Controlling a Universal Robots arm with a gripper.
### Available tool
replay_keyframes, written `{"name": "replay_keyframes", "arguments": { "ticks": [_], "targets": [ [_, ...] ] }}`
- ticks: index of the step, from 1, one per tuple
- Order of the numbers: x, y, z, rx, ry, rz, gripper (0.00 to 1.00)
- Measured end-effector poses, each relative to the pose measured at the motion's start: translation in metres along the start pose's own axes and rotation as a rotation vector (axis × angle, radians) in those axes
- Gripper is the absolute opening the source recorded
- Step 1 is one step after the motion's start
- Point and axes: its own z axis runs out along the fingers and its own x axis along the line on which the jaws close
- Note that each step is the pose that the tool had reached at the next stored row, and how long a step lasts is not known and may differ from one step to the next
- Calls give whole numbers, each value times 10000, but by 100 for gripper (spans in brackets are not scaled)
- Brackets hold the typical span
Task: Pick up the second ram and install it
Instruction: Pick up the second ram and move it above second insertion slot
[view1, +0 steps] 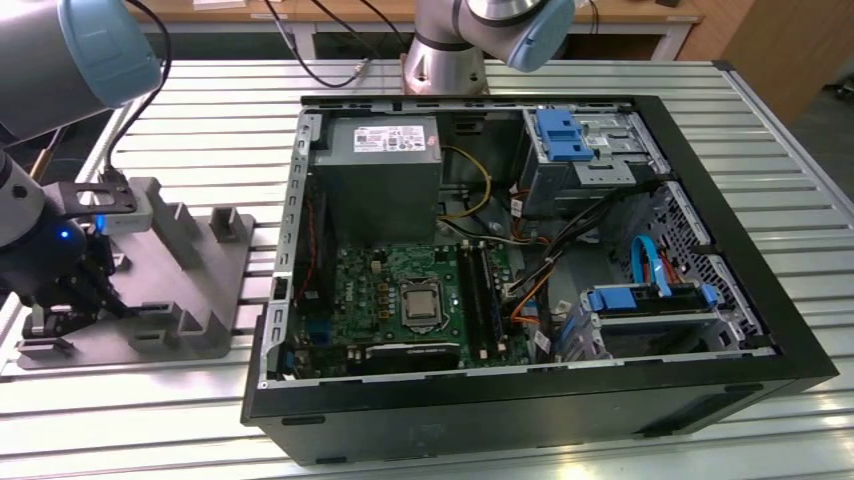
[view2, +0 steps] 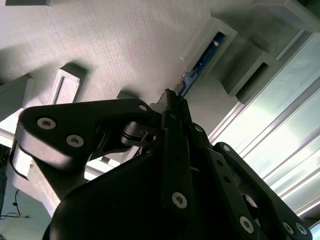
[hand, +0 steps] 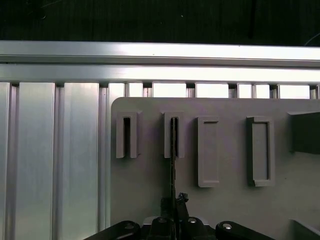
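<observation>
The second ram (hand: 172, 165) is a thin dark stick standing on edge in a narrow slot of the grey slotted plate (hand: 145, 175). In the second wrist view the ram (view2: 200, 62) shows bluish inside that slot of the plate (view2: 125, 45). My gripper (hand: 173, 202) sits at the stick's near end with its fingers closed against both faces, and the same closed pinch shows at the gripper (view2: 171, 97). In the exterior view the gripper (view1: 64, 300) hangs low over the plate (view1: 187, 290) at the exterior view's left.
The open computer case (view1: 534, 250) lies to the exterior view's right of the plate, motherboard (view1: 400, 300) facing up, long memory slots (view1: 478, 295) beside the processor socket. A grey power supply (view1: 380, 165), cables and blue drive brackets (view1: 561, 135) crowd the case. Upright posts (view1: 230, 228) rise from the plate.
</observation>
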Motion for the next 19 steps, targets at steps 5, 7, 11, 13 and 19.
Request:
{"name": "replay_keyframes", "arguments": {
  "ticks": [5,7,11,13,19],
  "targets": [
    [0,1,5,0,0,0,14],
    [0,2,7,0,0,0,14],
    [1,2,10,0,1,0,14],
    [1,3,12,-1,1,0,14],
    [-2,4,-15,10,-9,1,14]
  ]
}}
